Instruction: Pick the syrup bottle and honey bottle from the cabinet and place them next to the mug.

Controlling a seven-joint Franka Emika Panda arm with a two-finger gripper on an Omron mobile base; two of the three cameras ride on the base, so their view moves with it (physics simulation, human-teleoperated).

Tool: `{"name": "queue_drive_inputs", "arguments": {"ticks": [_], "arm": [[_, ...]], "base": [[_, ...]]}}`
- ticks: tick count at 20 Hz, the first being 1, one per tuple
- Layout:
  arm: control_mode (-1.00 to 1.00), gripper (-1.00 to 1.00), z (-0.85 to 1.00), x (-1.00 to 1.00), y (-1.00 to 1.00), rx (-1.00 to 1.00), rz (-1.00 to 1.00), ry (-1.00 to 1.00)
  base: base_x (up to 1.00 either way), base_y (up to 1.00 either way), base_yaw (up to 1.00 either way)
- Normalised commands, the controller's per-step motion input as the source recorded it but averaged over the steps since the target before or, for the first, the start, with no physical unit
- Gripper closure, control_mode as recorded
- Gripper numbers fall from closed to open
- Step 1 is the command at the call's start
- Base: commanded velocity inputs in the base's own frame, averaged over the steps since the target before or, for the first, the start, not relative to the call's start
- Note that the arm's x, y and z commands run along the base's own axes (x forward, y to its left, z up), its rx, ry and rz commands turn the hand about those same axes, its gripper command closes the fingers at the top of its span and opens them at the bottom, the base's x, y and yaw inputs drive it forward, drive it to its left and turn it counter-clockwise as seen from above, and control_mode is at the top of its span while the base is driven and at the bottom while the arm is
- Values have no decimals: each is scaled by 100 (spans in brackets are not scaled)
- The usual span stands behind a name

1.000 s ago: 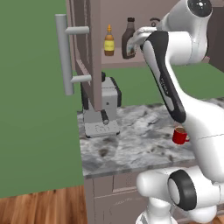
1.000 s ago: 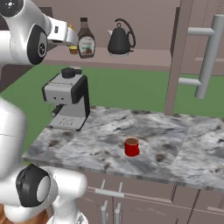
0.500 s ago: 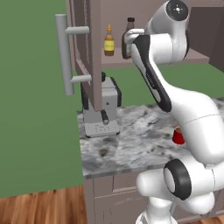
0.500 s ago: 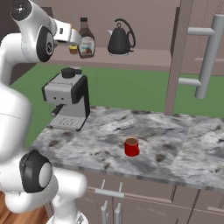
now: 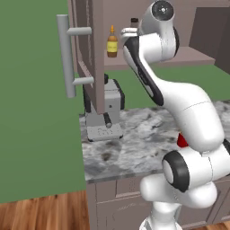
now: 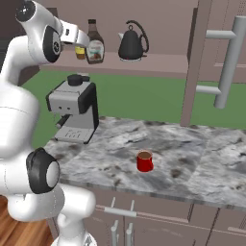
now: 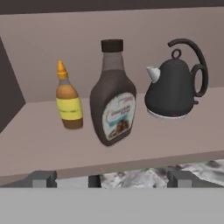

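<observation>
The dark brown syrup bottle (image 7: 113, 100) stands upright on the cabinet shelf (image 7: 43, 144). The small amber honey bottle (image 7: 69, 98) is just left of it, apart from it. My gripper (image 7: 109, 179) is open and empty, in front of the shelf edge and facing the syrup bottle, its fingertips (image 7: 41, 178) spread wide. From the right base view the gripper (image 6: 79, 39) is left of the syrup bottle (image 6: 94, 45) and hides most of the honey bottle (image 6: 80, 53). The red mug (image 6: 144, 161) sits on the marble counter (image 6: 192, 153). The cabinet door (image 5: 87, 54) is swung open.
A black kettle (image 7: 175, 87) stands on the shelf right of the syrup bottle. A grey coffee machine (image 6: 74, 108) sits on the counter below the shelf. The second door with its bar handle (image 6: 228, 62) hangs open at the right. Base drawers (image 6: 120, 226) are under the counter.
The arm's elbow and upper joints have swung upward while the hand stays in front of the shelf. The bottles, kettle and mug have not moved.
</observation>
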Motion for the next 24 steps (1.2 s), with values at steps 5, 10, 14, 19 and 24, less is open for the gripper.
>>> {"name": "queue_drive_inputs", "arguments": {"ticks": [5,10,14,19,24], "arm": [[-100,-100,0,41,2,0,0,0],[-100,-100,0,58,0,0,2,1],[-100,-100,0,26,-2,0,7,5],[-100,-100,0,11,-1,0,9,12],[-100,-100,0,5,0,0,1,2]], "base": [[0,0,0],[0,0,0],[0,0,0],[0,0,0],[0,0,0]]}}
